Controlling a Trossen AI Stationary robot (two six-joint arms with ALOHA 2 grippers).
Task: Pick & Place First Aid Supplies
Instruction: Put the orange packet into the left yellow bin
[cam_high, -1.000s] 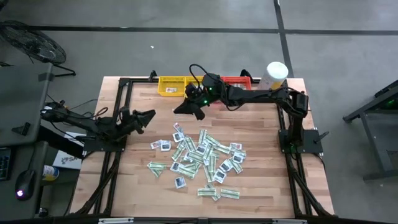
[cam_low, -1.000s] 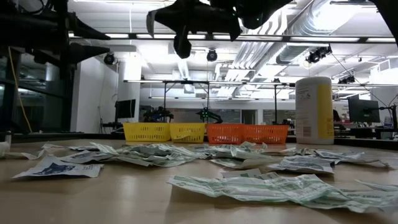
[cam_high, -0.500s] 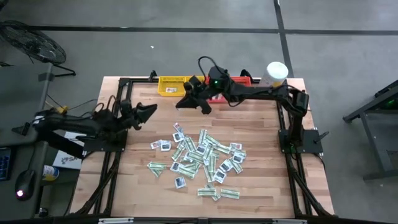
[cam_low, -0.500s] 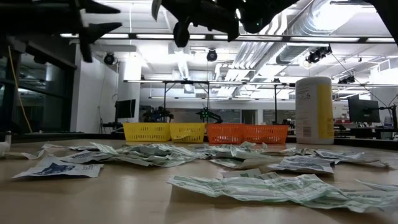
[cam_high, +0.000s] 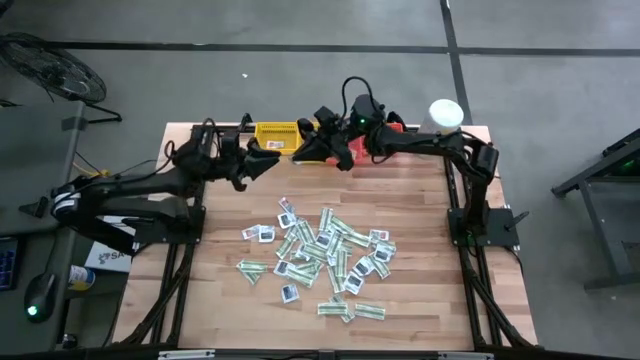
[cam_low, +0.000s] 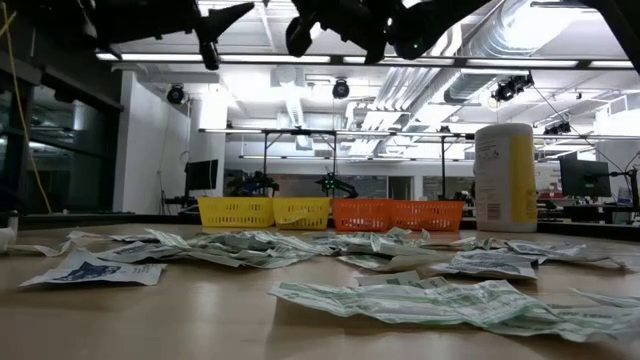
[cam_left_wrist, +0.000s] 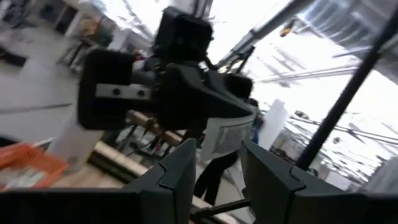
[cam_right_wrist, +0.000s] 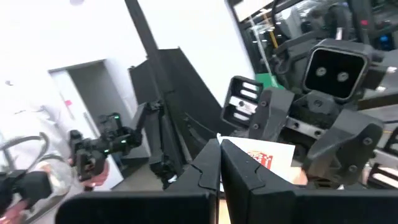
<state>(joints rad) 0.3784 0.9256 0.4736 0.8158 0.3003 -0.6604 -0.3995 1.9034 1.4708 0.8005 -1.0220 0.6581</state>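
Observation:
The first aid packets (cam_high: 322, 255) lie loosely heaped on the middle of the table, flat white-and-green strips and small white squares with dark centres; up close the packets (cam_low: 400, 290) rest flat on the wood. My left gripper (cam_high: 266, 164) hangs open in the air near the yellow tray (cam_high: 275, 136), with nothing between its fingers (cam_left_wrist: 219, 163). My right gripper (cam_high: 322, 152) hovers shut between the yellow tray and the red tray (cam_high: 392, 132), facing the left gripper. A packet shows between its fingers (cam_right_wrist: 219, 149). Both grippers are high above the table (cam_low: 215, 25) (cam_low: 300, 30).
The yellow tray (cam_low: 265, 212) and red tray (cam_low: 398, 214) stand side by side at the far edge. A tall white-and-yellow canister (cam_high: 443, 116) stands at the far right corner (cam_low: 504, 178). Bare wood surrounds the pile on the left, right and near sides.
My left arm has swung from the table's left side toward the far edge and risen, ending beside the yellow tray. My right gripper has moved toward the far edge and to the right, up to the trays. The packets on the table have lain still.

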